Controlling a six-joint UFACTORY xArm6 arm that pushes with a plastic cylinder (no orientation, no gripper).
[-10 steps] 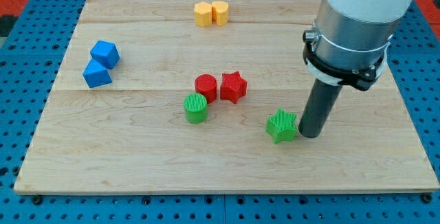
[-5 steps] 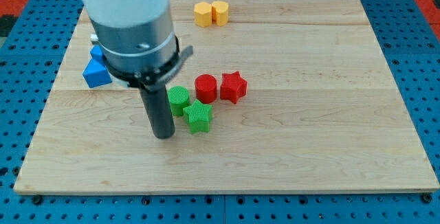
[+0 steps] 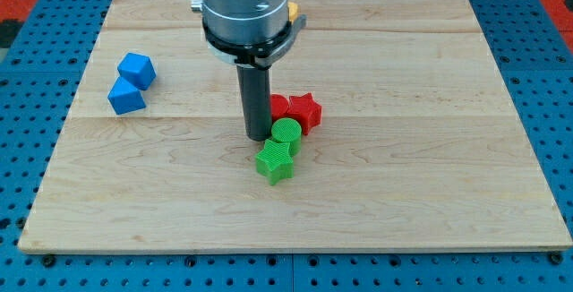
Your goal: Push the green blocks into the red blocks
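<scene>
We carry no jaws; my tip touches the green cylinder, which presses the red star and half-hidden red cylinder; green star adjoins below on the desk.

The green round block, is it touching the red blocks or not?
Touching, it looks like. The green round block sits right against the red blocks, no wood showing between. My tip is at its left.

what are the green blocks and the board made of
The green cylinder and green star look like matte 3D-printed plastic, judging by fine ridged lines on their tops. The board looks like pale, smooth wood planks, with visible grain and seams.
</scene>
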